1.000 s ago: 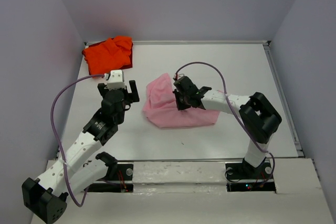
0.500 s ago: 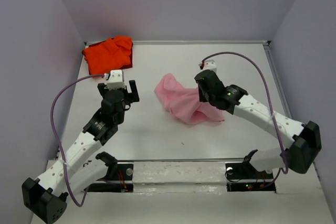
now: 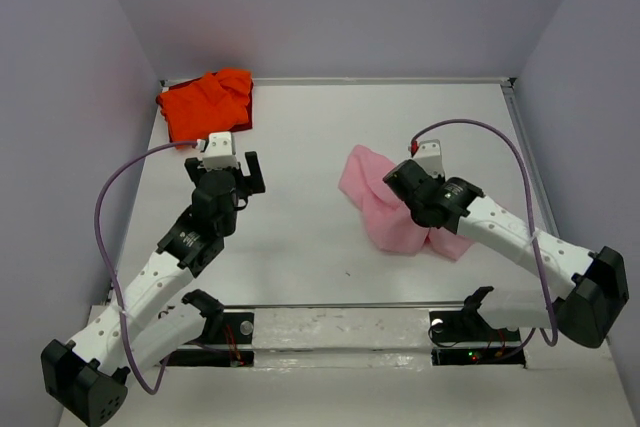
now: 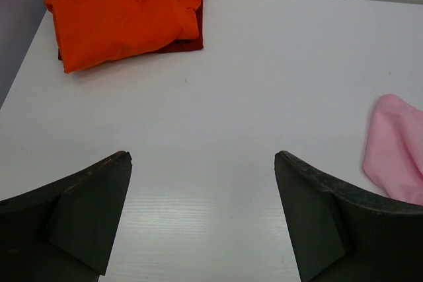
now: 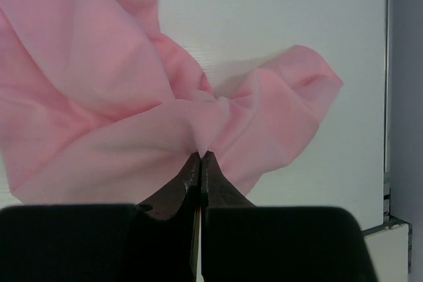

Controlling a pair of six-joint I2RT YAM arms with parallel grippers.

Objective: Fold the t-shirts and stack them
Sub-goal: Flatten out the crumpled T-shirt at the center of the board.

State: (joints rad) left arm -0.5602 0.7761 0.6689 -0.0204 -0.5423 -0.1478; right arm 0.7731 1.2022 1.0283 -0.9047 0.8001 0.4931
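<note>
One t-shirt [image 3: 205, 104] is lying in the worktop's [image 3: 300, 237] far-left corner; the other t-shirt [image 3: 368, 187] is sitting right of centre, nearer the front, well apart from it.

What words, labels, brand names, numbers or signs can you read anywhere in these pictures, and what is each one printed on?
There is no readable text in any view.
The pink t-shirt and the orange-red t-shirt show plain cloth with no print or tag in sight.
The left arm, the right arm and the table bear no legible marking.

Orange t-shirt [image 4: 122, 14] (rumpled) — pink t-shirt [image 4: 396, 156] rightward
</note>
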